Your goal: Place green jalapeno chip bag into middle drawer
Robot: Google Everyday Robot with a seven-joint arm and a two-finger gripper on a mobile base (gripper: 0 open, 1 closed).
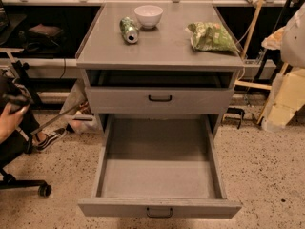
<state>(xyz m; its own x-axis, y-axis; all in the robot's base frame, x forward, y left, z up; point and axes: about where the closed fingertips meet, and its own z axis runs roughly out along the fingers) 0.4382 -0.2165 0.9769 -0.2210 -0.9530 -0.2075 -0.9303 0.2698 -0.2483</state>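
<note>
The green jalapeno chip bag (pixel 212 36) lies on the right side of the grey cabinet top (pixel 162 49), wrinkled, with pale print. The middle drawer (pixel 159 175) is pulled far out toward me. Its flat tray is bare, with tall side walls and a small dark handle (pixel 159 213) at its front. My gripper is partly in view. Only a pale rounded shape (pixel 293 32) shows at the right edge, apart from the bag.
A green drink can (pixel 128 30) lies on its side next to a white bowl (pixel 148 15) at the back of the top. A shallower drawer front (pixel 159 99) with a black handle is shut. A person's hand (pixel 9 120) and a chair wheel (pixel 44 190) are at the left. My gripper's pale fingers show at the right.
</note>
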